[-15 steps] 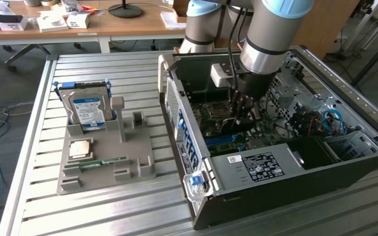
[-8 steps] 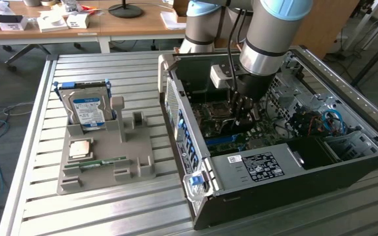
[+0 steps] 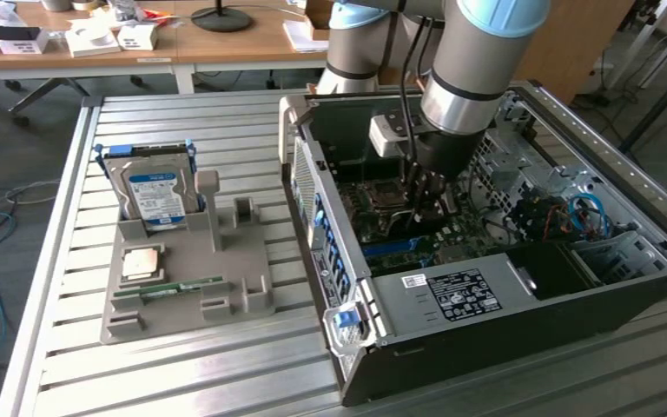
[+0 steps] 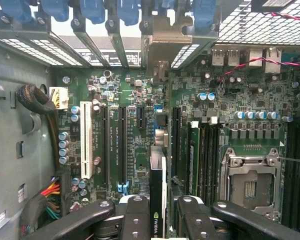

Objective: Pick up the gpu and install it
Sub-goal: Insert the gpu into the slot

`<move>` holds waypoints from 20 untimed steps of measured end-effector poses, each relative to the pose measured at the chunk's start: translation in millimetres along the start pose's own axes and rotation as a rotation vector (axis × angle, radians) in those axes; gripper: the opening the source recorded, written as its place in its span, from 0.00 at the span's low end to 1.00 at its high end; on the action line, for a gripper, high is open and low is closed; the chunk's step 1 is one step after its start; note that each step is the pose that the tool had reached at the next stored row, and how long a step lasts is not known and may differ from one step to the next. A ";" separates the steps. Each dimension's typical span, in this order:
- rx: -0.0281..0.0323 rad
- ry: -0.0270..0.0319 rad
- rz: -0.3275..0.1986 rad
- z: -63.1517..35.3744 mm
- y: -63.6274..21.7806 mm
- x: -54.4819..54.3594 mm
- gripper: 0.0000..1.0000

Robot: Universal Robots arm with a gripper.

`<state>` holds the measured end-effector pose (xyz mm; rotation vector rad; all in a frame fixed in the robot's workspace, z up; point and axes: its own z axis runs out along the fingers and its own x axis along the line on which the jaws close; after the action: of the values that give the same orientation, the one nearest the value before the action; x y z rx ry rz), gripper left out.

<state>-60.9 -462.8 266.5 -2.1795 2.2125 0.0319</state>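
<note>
You have the gripper down inside the open computer case, which lies on its side on the slatted metal desk, toward the exterior view's right. The arm drops in from above, and its dark fingers sit low over the motherboard. From the wrist view, the gripper is pinching the gpu. One black finger presses each flat side of the card, and the card stands edge-on between them with a logo on its dark edge. The gpu hangs over the board in the strip between the long black expansion slots and the bank of memory modules. It runs in line with those slots toward the row of rear slot openings with blue clips. You cannot tell from either view whether its connector edge is seated in a slot or just above one. The empty processor socket lies on the far side of the memory bank from the card. Toward the exterior view's left, well apart from the case, the grey parts holder rests on the desk. It carries the silver hard drive standing upright, a square processor chip lying flat, and a slim green memory stick.
</note>
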 end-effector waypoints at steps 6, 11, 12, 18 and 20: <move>0.0000 -0.0001 0.000 0.3 2.7 -0.1 0.26; 0.0000 -0.0001 0.000 0.8 4.0 -0.2 0.26; -0.0001 0.0000 0.000 0.7 4.0 -0.2 0.26; 0.0001 0.0000 0.000 0.8 6.0 -0.3 0.26; 0.0000 -0.0001 0.000 0.8 6.7 -0.3 0.26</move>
<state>-67.6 -462.4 265.7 -2.1792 2.2126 0.0321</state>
